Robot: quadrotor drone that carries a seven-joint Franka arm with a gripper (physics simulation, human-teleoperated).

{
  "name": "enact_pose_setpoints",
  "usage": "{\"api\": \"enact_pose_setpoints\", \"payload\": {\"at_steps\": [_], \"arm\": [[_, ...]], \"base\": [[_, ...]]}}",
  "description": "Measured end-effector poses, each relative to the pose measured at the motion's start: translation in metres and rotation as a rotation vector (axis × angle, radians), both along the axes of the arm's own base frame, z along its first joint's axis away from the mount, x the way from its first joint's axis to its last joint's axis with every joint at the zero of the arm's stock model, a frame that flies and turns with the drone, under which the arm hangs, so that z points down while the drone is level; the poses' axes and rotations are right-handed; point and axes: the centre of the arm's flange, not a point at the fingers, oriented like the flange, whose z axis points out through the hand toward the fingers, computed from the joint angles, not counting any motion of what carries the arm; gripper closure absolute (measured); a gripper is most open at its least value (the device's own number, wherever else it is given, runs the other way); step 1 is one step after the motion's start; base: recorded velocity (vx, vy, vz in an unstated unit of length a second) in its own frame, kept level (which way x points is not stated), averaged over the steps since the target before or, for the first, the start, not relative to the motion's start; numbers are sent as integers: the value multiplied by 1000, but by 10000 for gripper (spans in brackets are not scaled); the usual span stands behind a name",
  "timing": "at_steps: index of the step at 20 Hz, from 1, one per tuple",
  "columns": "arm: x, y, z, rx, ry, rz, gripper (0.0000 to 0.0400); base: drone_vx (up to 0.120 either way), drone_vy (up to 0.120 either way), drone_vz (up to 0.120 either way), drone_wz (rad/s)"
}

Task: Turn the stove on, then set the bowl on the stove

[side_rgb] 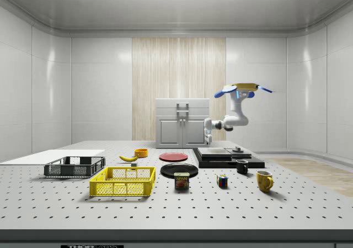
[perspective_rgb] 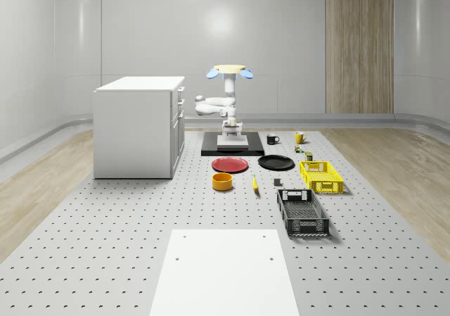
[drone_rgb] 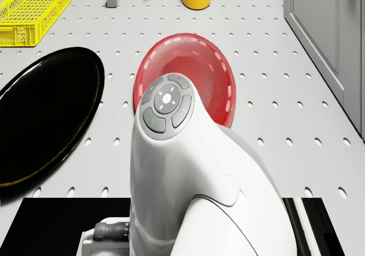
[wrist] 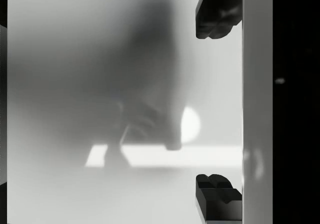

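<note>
The drone (perspective_rgb: 228,70) hovers above the stove (perspective_rgb: 211,149), a black base with a pale glossy top plate, at the far middle of the table. Its white arm reaches down, and the gripper (perspective_rgb: 231,127) hangs just over the stove top. In the side view the gripper (side_rgb: 208,141) is above the stove (side_rgb: 226,157) near its left end. The wrist view shows the gripper (wrist: 218,104) open, dark fingertips (wrist: 217,17) wide apart over the glossy plate near its edge, holding nothing. The yellow bowl (perspective_rgb: 222,181) sits on the table in front of the stove, beyond the red plate (drone_rgb: 219,68) in the drone view.
A white cabinet (perspective_rgb: 140,126) stands left of the stove. A black plate (perspective_rgb: 275,162), yellow crate (perspective_rgb: 320,175), black crate (perspective_rgb: 302,212), banana (perspective_rgb: 255,184) and two mugs (perspective_rgb: 272,138) lie to the right. A white slab (perspective_rgb: 225,274) lies at the front.
</note>
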Motion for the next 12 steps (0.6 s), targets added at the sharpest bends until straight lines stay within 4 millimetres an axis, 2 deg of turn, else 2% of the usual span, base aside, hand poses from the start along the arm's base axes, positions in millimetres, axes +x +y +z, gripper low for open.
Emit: {"api": "enact_pose_setpoints", "payload": {"at_steps": [12], "arm": [[0,0,0,0,0,0,0]], "base": [[120,0,0,0]]}}
